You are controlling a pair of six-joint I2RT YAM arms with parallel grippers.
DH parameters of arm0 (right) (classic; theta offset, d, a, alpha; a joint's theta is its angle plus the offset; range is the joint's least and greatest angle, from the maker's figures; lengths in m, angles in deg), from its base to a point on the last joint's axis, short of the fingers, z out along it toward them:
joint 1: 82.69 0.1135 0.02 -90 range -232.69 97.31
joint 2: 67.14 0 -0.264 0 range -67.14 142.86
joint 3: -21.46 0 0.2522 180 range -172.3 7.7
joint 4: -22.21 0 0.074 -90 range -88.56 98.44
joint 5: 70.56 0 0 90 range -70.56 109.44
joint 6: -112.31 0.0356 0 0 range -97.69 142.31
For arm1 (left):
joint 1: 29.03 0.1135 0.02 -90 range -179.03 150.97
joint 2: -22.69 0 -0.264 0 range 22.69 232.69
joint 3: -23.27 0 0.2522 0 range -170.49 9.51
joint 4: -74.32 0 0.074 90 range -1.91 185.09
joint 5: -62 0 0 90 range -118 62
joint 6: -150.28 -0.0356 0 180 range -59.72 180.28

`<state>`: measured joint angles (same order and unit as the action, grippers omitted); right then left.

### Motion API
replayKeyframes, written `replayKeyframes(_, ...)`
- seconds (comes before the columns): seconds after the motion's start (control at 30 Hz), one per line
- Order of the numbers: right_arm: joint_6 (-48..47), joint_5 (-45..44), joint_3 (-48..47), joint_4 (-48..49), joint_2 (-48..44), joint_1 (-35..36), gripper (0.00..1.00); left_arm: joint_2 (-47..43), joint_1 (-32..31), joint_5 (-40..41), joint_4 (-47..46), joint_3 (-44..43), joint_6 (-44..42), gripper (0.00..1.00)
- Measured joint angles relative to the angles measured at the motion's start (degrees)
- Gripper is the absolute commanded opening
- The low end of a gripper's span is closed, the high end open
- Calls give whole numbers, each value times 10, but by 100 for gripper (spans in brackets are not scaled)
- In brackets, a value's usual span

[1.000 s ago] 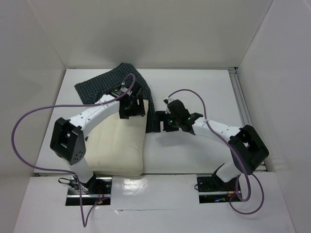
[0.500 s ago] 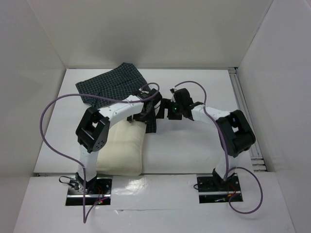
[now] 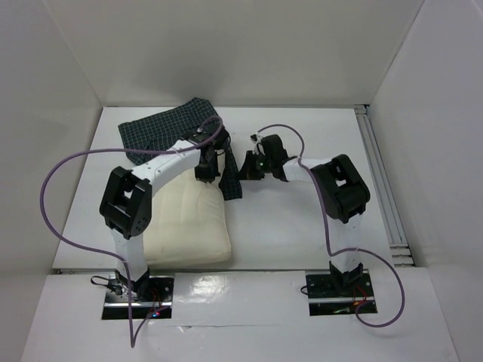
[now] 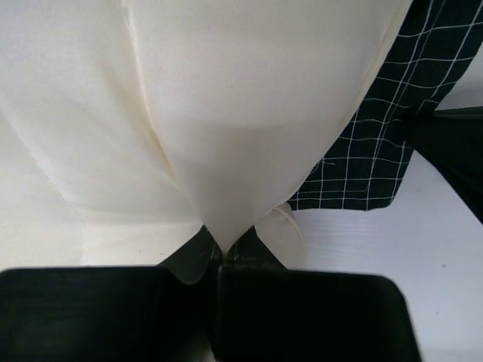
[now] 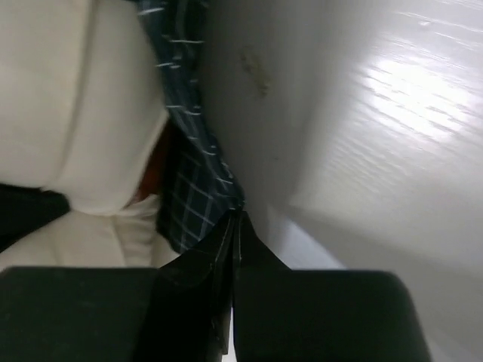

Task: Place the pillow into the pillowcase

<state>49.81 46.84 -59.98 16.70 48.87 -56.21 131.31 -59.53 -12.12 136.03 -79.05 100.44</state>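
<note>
Ok so right gripper slid in w/ jaws pinching pillowcase hem, left gripper clamps pillow corner, insertion's barely started imo.

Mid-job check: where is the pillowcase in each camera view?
Top external: pillowcase upper left of centre.
Left wrist: right edge, beyond the pillow.
Right wrist: centre, pinched at the fingers.
Shared landmark: the pillow, beside it everywhere.
</note>
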Motion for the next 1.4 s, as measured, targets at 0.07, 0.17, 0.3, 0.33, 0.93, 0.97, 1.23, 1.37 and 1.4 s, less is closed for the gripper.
replayKeyframes(0.07,4,20,10,23,-4,3,0,-3,7,-17,-5,3,-7,0)
replayKeyframes(0.17,-9,34,16,33,-24,19,0,-4,14,-36,-11,5,-11,0)
replayKeyframes(0.3,-35,28,17,27,-73,51,0,-4,18,-49,-16,5,-12,0)
replayKeyframes(0.33,-43,17,17,22,-87,57,13,-4,19,-51,-16,5,-12,0)
replayKeyframes(0.93,-103,-119,-87,-89,13,44,0,-28,19,-71,-31,13,-12,0)
replayKeyframes(0.97,-99,-110,-87,-87,14,43,0,-28,19,-72,-31,13,-12,0)
replayKeyframes(1.23,-92,-68,22,-69,-114,67,0,-28,39,-91,-22,6,22,0)
replayKeyframes(1.37,-94,-48,72,-90,-228,104,0,-31,50,-106,31,-43,45,0)
replayKeyframes(1.4,-94,-39,81,-96,-252,111,0,-35,53,-106,41,-58,50,0)
